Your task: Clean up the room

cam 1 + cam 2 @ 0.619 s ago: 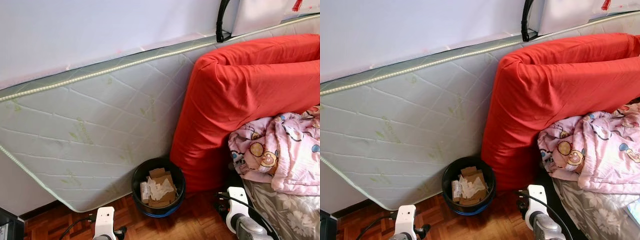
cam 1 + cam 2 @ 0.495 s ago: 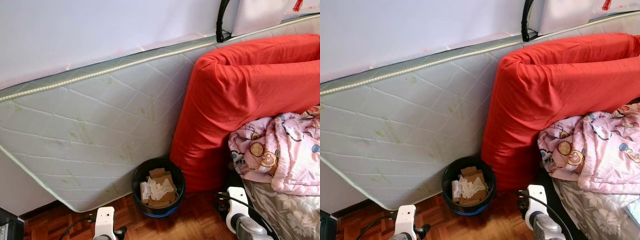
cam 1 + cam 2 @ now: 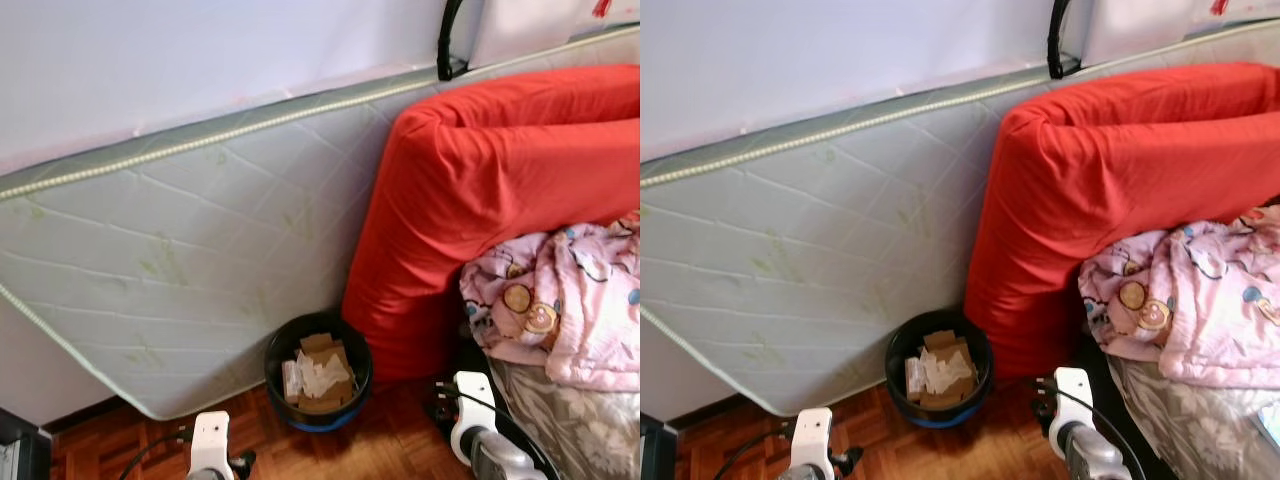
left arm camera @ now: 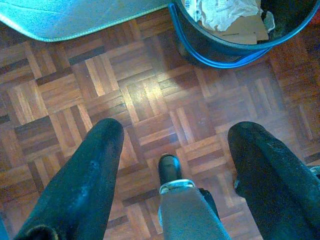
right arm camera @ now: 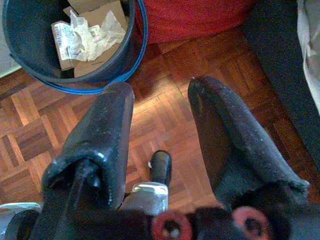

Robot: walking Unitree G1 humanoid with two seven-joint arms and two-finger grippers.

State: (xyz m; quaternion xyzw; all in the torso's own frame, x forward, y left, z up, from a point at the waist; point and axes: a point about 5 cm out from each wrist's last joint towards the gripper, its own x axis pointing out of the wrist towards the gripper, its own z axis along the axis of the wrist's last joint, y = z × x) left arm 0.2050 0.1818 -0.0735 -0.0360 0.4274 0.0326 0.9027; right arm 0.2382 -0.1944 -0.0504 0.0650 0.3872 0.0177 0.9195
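A bin (image 3: pixel 318 372) of cardboard scraps is wedged between the leaning mattress (image 3: pixel 190 260) and red cushion (image 3: pixel 480 190). Both grippers (left (image 4: pixel 172 150), right (image 5: pixel 160 112)) are held wide open, empty, above bare parquet (image 4: pixel 150 100).

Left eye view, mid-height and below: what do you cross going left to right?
Quilted mattress leaning on the wall → black waste bin with cardboard and paper on the parquet floor → red bedding → pink patterned blanket.
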